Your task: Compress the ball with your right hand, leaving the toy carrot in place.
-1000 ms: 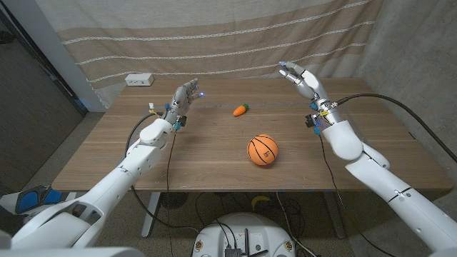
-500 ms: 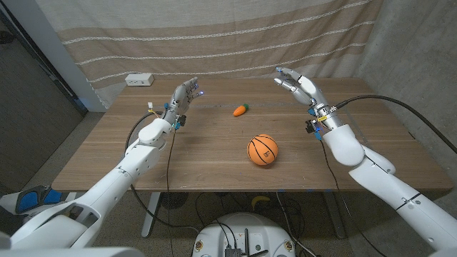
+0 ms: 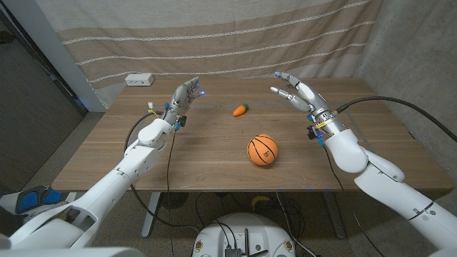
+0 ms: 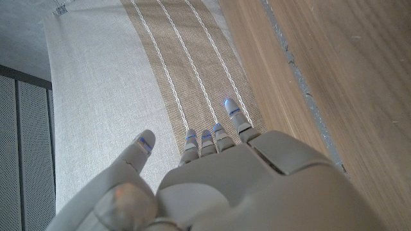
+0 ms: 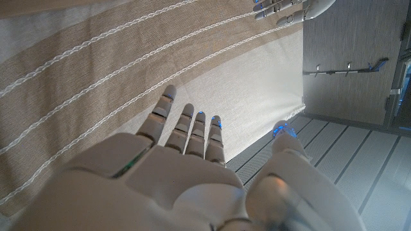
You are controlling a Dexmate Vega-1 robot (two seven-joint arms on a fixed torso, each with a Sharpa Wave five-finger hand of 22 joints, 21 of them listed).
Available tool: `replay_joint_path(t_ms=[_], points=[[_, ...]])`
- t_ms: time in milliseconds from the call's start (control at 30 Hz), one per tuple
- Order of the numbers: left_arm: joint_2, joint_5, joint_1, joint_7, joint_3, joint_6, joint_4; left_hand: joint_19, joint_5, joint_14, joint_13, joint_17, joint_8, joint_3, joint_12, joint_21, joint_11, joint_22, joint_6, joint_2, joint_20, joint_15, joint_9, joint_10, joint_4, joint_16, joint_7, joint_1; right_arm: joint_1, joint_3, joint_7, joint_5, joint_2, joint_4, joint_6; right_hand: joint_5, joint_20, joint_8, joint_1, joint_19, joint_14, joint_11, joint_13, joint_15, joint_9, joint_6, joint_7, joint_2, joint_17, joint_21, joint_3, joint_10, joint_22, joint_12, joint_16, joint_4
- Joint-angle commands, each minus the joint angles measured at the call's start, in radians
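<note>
An orange ball (image 3: 263,150) with black basketball lines sits on the wooden table (image 3: 200,153), a little right of centre. A small orange toy carrot (image 3: 240,110) with a green top lies farther back, apart from the ball. My right hand (image 3: 298,91) is raised above the table behind and to the right of the ball, fingers spread and holding nothing; the right wrist view shows its fingers (image 5: 187,128) against the curtain. My left hand (image 3: 185,96) hovers over the back left of the table, fingers apart and empty, its fingers (image 4: 218,136) reaching toward the curtain.
A white power strip (image 3: 139,80) lies at the table's back left corner. A striped beige curtain (image 3: 214,36) hangs behind the table. In the right wrist view the left hand (image 5: 289,8) shows at the picture's edge.
My right hand has moved left and slightly lower, toward the space behind the ball. The left hand, ball and carrot have stayed put.
</note>
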Motion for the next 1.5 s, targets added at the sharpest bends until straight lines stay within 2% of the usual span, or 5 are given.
replay_joint_path(t_ms=[33, 467, 833, 1000, 1500], points=[[0.015, 0.007, 0.035, 0.027, -0.007, 0.001, -0.047, 0.006, -0.005, -0.001, 0.003, 0.0, 0.007, 0.002, 0.003, -0.004, 0.003, 0.005, 0.01, 0.01, 0.002, -0.003, 0.002, -0.003, -0.009, -0.001, -0.003, -0.013, -0.077, 0.015, 0.002, -0.096, -0.052, -0.122, -0.139, -0.009, 0.011, -0.003, 0.001, -0.025, -0.03, -0.003, 0.002, 0.007, 0.003, -0.029, -0.013, -0.022, -0.001, -0.02, -0.011, -0.027, 0.006, -0.002, -0.013, -0.003], [0.027, 0.009, 0.066, 0.043, -0.015, 0.0, -0.076, 0.01, -0.005, 0.0, 0.003, 0.0, 0.006, 0.003, 0.003, -0.01, 0.004, 0.005, 0.012, 0.01, 0.003, -0.003, 0.002, -0.002, -0.013, -0.001, -0.002, -0.015, -0.097, -0.013, 0.03, -0.172, -0.078, -0.182, -0.25, -0.017, 0.012, -0.006, -0.012, -0.041, -0.046, -0.006, 0.002, 0.014, 0.003, -0.079, -0.039, -0.04, -0.003, -0.037, -0.022, -0.065, 0.008, -0.003, -0.021, 0.0], [0.029, 0.006, 0.071, 0.033, -0.02, -0.015, -0.067, 0.013, -0.005, 0.003, 0.003, 0.0, 0.005, 0.005, 0.004, -0.015, 0.001, 0.005, 0.013, 0.01, 0.005, -0.004, 0.002, 0.001, -0.016, 0.0, -0.003, -0.018, -0.054, -0.076, 0.081, -0.22, -0.091, -0.201, -0.324, -0.016, 0.012, -0.005, -0.021, -0.047, -0.064, -0.008, 0.003, 0.017, 0.003, -0.112, -0.052, -0.047, -0.003, -0.046, -0.029, -0.09, 0.009, -0.003, -0.028, 0.003], [0.029, 0.003, 0.069, 0.025, -0.021, -0.019, -0.059, 0.014, -0.005, 0.003, 0.003, 0.0, 0.005, 0.005, 0.004, -0.017, 0.002, 0.005, 0.013, 0.01, 0.005, -0.004, 0.002, 0.002, -0.017, 0.0, -0.003, -0.019, -0.035, -0.102, 0.078, -0.23, -0.089, -0.189, -0.323, -0.016, 0.013, -0.003, -0.024, -0.049, -0.067, -0.009, 0.003, 0.017, 0.003, -0.117, -0.056, -0.049, -0.003, -0.049, -0.031, -0.094, 0.009, -0.001, -0.029, 0.004], [0.029, -0.004, 0.06, 0.005, -0.024, -0.031, -0.038, 0.017, -0.005, 0.004, 0.003, 0.0, 0.004, 0.006, 0.004, -0.024, 0.0, 0.006, 0.014, 0.01, 0.005, -0.004, 0.002, 0.003, -0.019, 0.0, -0.004, -0.023, 0.026, -0.178, 0.152, -0.255, -0.096, -0.199, -0.388, -0.014, 0.012, 0.0, -0.028, -0.054, -0.072, -0.008, 0.003, 0.017, 0.003, -0.132, -0.059, -0.054, -0.003, -0.056, -0.035, -0.102, 0.01, 0.003, -0.03, 0.004]])
